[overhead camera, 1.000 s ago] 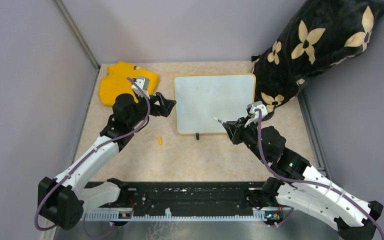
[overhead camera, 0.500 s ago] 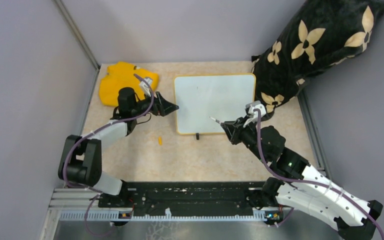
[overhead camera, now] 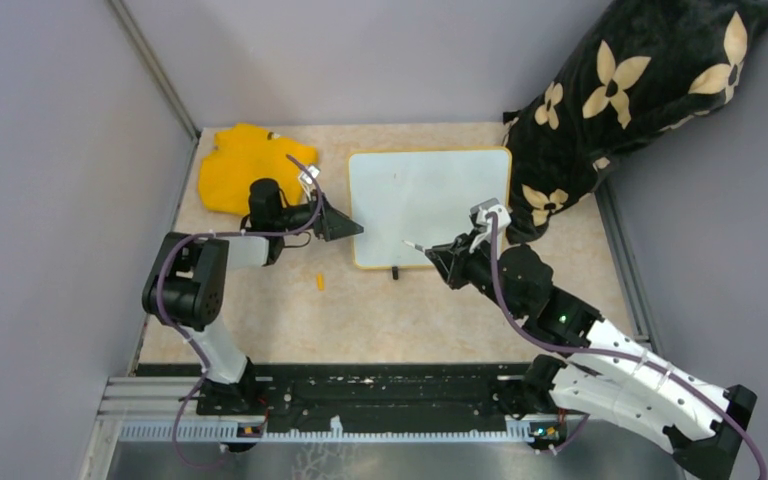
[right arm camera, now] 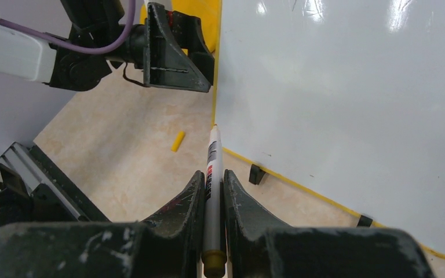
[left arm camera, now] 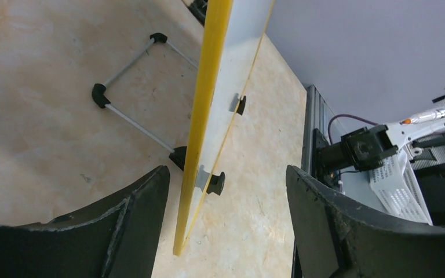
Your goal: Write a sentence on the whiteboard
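The whiteboard (overhead camera: 430, 200) stands tilted on a stand on the table, white with a thin yellow rim, and no writing shows on it. My left gripper (overhead camera: 345, 228) is open at the board's left edge. In the left wrist view the yellow rim (left arm camera: 201, 116) runs between my spread fingers (left arm camera: 133, 223) without touching them. My right gripper (overhead camera: 442, 258) is shut on a silver marker (right arm camera: 213, 174). The marker's tip points over the board's near left corner (right arm camera: 217, 124). The board (right arm camera: 347, 98) is blank in the right wrist view too.
A yellow cloth (overhead camera: 245, 160) lies at the back left. A small yellow marker cap (overhead camera: 319, 282) lies on the table left of the board's near edge. A black flowered pillow (overhead camera: 620, 90) leans at the back right. Black clip feet (left arm camera: 215, 182) sit on the board's rim.
My left arm has folded back and its gripper has slid right and nearer along the board's left edge. My right gripper has carried the marker left, toward the board's near left corner.
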Robot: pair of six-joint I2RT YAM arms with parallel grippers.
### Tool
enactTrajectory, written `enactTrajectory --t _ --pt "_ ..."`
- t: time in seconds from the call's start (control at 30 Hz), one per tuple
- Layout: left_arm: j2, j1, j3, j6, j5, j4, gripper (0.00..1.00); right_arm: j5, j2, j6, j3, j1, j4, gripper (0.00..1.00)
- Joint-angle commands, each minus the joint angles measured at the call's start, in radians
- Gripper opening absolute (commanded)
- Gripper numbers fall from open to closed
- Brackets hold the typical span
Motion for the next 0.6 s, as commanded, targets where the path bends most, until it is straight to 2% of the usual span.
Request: enactTrajectory --t 0.0,0.13,0.57 --pt "0.041 0.013 -0.002 -0.037 0.089 0.185 0.77 -0.028 0.014 0.013 0.037 0.002 0.091 0.00" --pt "0.075 0.013 -0.031 -0.070 0.098 0.305 0.71 -0.032 0.034 0.017 0.039 0.002 0.106 0.00" --pt "0.155 0.013 -0.085 -0.050 0.084 0.402 0.57 -0.037 0.067 0.044 0.035 0.002 0.147 0.00"
